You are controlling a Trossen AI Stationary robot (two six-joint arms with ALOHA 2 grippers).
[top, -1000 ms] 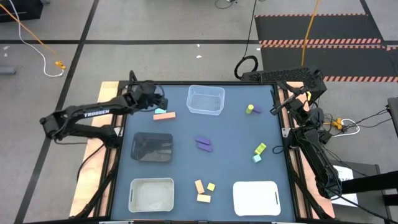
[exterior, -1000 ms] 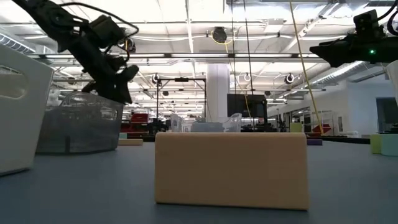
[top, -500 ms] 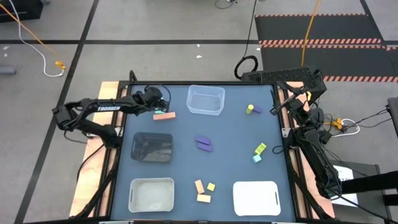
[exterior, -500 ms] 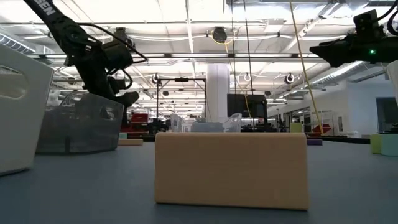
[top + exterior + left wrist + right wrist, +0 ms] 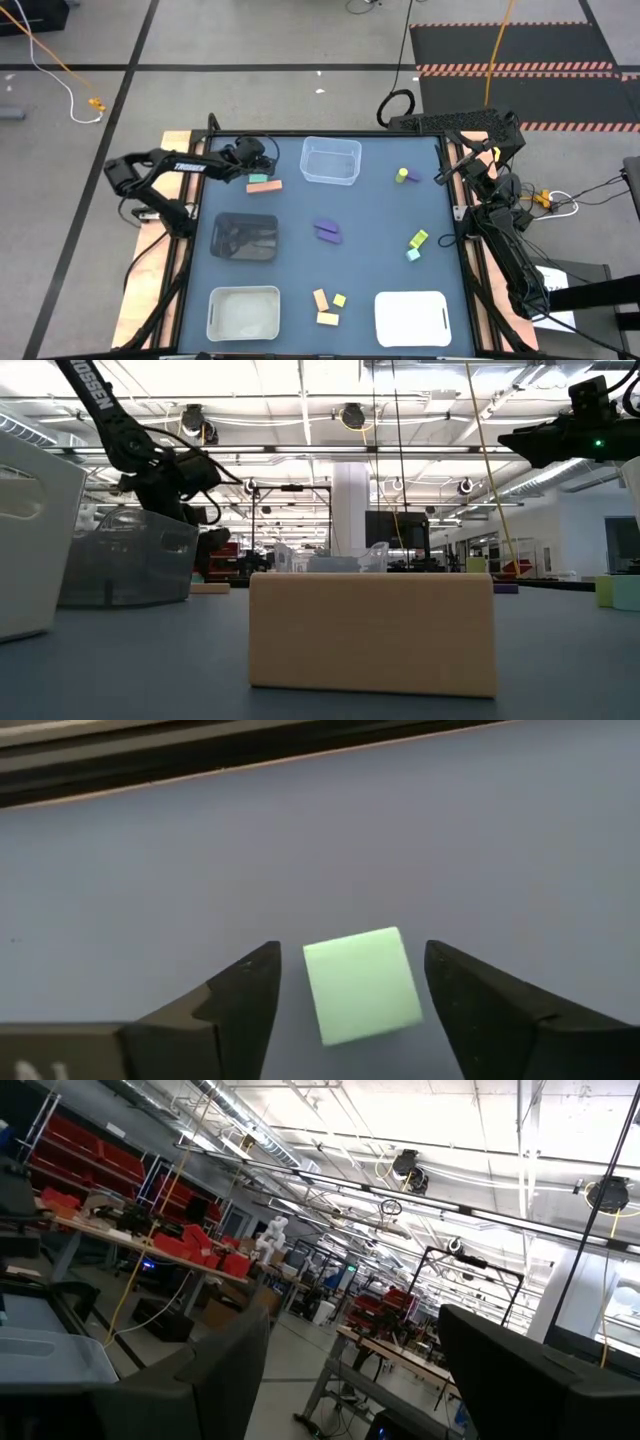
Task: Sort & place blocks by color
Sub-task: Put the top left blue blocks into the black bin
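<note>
Left hand [image 5: 350,985] low, fingers apart

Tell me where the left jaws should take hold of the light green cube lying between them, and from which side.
Grip the light green cube by its two opposite side faces, coming straight down from above. It lies flat on the table, slightly turned, with the left gripper open astride it; rotating the wrist slightly should square the fingers to those faces.

We're in a big industrial lab or workshop hall. Beyond the blue surface [image 5: 560,660] we see a high ceiling with strip lights [image 5: 300,1105], long workbenches [image 5: 110,1230] stacked with red bins [image 5: 190,1240], and a concrete floor [image 5: 250,40] with hazard-striped mats [image 5: 520,68] and an orange cable [image 5: 60,60].
</note>
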